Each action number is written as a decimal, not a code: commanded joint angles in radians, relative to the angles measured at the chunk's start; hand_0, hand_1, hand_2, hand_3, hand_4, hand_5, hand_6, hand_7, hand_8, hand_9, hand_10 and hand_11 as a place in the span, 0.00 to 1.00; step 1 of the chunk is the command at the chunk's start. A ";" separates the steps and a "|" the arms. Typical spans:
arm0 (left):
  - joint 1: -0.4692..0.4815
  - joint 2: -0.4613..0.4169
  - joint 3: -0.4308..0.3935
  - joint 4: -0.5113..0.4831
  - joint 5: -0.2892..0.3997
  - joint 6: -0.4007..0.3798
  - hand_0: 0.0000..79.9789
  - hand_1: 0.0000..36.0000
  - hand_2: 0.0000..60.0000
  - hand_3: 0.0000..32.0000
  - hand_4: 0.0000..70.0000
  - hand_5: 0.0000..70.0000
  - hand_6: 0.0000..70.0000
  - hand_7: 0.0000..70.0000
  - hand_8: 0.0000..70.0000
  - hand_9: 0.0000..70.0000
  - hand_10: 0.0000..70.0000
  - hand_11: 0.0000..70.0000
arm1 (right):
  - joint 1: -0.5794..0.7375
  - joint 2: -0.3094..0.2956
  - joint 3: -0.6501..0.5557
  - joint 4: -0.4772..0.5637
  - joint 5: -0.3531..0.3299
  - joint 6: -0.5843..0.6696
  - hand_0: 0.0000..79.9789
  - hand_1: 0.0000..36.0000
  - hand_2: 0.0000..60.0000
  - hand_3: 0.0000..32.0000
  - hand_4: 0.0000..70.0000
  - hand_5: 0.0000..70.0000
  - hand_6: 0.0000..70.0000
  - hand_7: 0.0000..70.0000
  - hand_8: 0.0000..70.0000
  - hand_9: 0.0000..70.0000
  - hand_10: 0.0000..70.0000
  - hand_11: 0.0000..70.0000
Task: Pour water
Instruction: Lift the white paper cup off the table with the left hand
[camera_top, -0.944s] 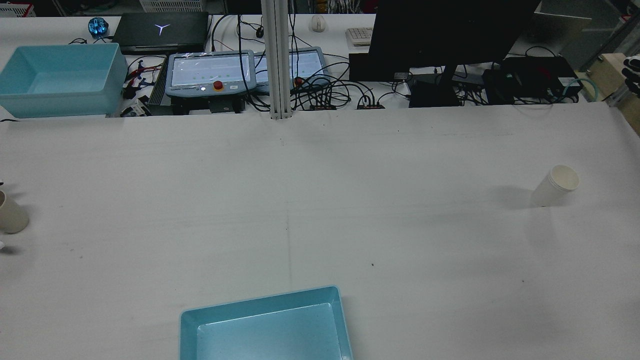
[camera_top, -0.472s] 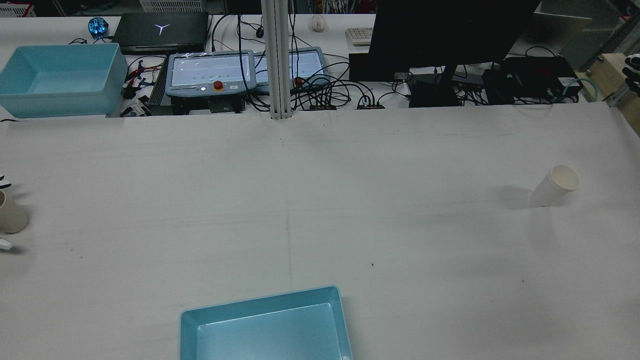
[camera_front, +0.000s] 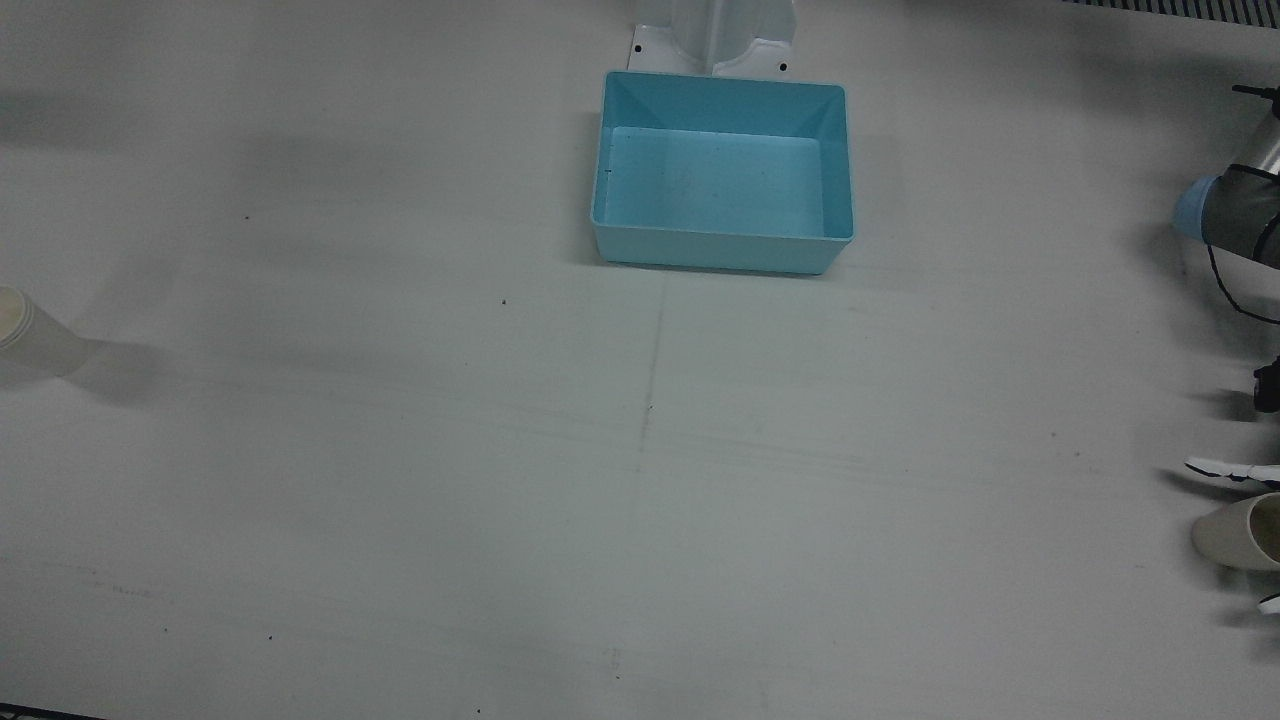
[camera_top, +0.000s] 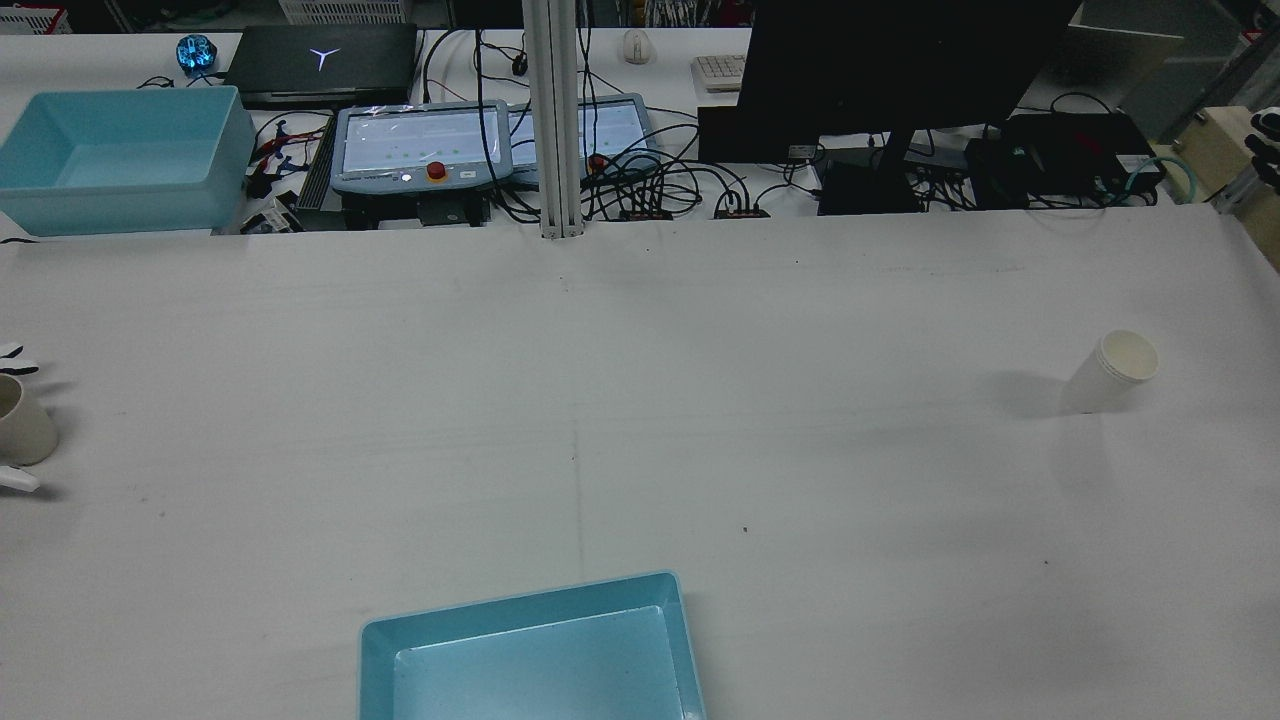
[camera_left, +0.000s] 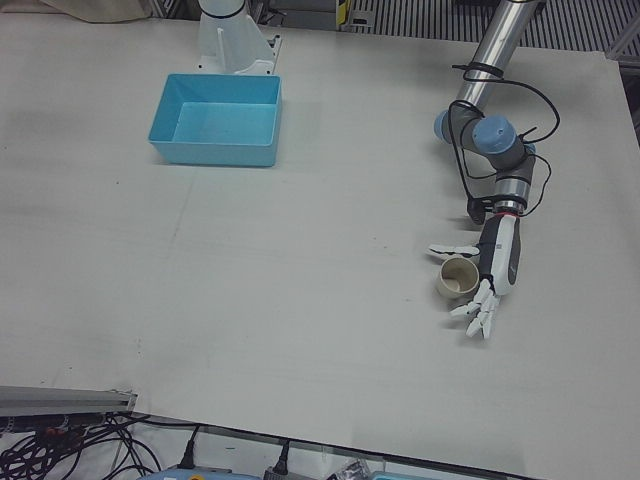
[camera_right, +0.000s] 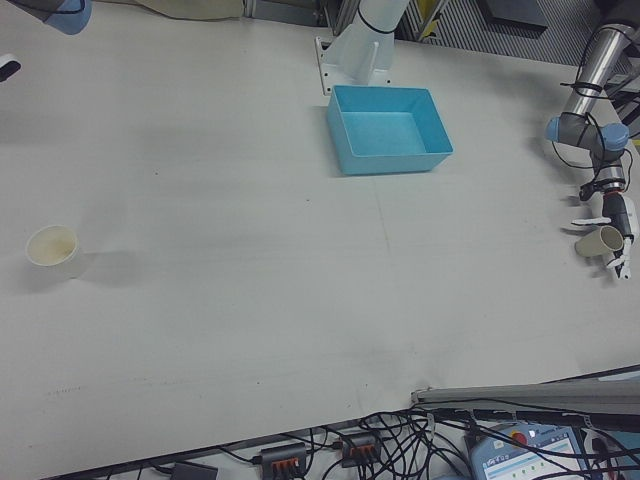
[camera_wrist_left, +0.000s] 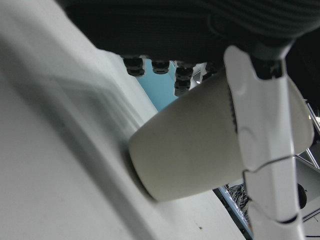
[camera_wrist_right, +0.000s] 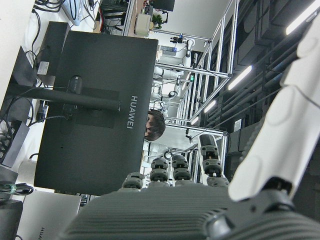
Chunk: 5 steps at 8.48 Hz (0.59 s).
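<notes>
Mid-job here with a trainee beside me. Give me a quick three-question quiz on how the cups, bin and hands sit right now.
1. True or false: the left hand has lifted the beige cup clear of the table.
2. Where is the white cup? A) inside the blue bin B) alone on the right arm's side C) beside the beige cup
3. Fill in: the left hand's fingers are spread on ____ sides of the beige cup.

Key: 1 false; 2 B; 3 both.

The right hand (camera_wrist_right: 210, 215) fills the bottom of its own sideways view, one white finger (camera_wrist_right: 280, 145) stretched out. Beyond it stands a dark HUAWEI monitor (camera_wrist_right: 95, 115) seen from behind, a person's head (camera_wrist_right: 155, 125) just past it, under ceiling strip lights (camera_wrist_right: 245, 77).
</notes>
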 joint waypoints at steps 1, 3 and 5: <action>0.000 -0.017 0.001 0.018 0.000 0.000 0.75 0.40 0.00 0.00 0.46 0.44 0.10 0.20 0.05 0.04 0.05 0.10 | -0.002 -0.001 -0.002 0.000 0.000 0.000 0.62 0.23 0.00 0.00 0.27 0.25 0.10 0.17 0.10 0.11 0.03 0.06; 0.000 -0.027 0.001 0.032 0.000 0.000 0.74 0.36 0.00 0.00 0.66 0.59 0.10 0.19 0.05 0.03 0.06 0.10 | 0.000 -0.002 -0.002 0.000 0.000 0.000 0.62 0.23 0.00 0.00 0.28 0.25 0.10 0.17 0.10 0.11 0.04 0.06; 0.000 -0.025 0.001 0.038 -0.023 0.000 0.76 0.41 0.00 0.00 0.84 1.00 0.12 0.19 0.05 0.03 0.08 0.13 | 0.000 -0.004 -0.001 0.000 0.000 0.000 0.62 0.24 0.00 0.00 0.28 0.25 0.09 0.17 0.10 0.11 0.04 0.07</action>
